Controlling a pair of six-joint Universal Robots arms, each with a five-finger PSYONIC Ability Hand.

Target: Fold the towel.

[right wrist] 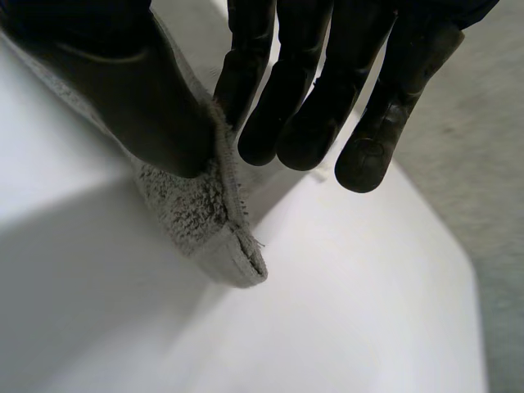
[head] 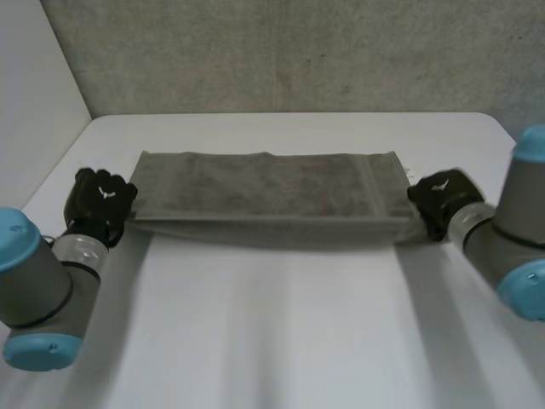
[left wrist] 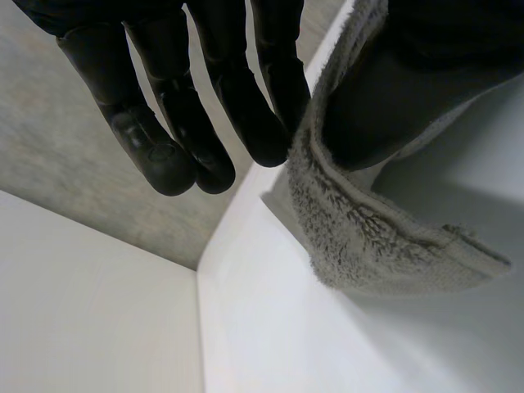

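Head view first: towel [head: 272, 192] count is one, grey, stretched sideways across the far half of the white table [head: 272, 332]. You've got the left hand [head: 102, 203] at its left end and the right hand [head: 443, 200] at its right end, both on the near corners. The near edge looks raised off the table, with a dark band of shade under it, while the far edge lies on the table. My read: the corners are held apart so the cloth stays taut and flat for carrying the near edge over in a fold. Two arms, two hands, nothing else on the table.

Left wrist view: the left hand [left wrist: 213, 98] pinches the towel [left wrist: 360, 237]. The cloth edge runs between the thumb [left wrist: 393, 90] and the nearest of the straight fingers [left wrist: 274, 123], and a short tail with a hemmed corner hangs past the thumb above the table [left wrist: 278, 336]. One corner is in this grip. The other fingers are straight and touch no cloth.

Right wrist view: same picture mirrored. The right hand [right wrist: 319, 82] pinches the towel [right wrist: 196, 213] between its thumb [right wrist: 131, 98] and the closest finger [right wrist: 241, 74], and one hemmed corner sticks out below the pinch, just above the table [right wrist: 352, 319]. The grip sits close to the corner, likely so the end won't droop when you lift it.

Judging by the layout, the fold is at an early step.
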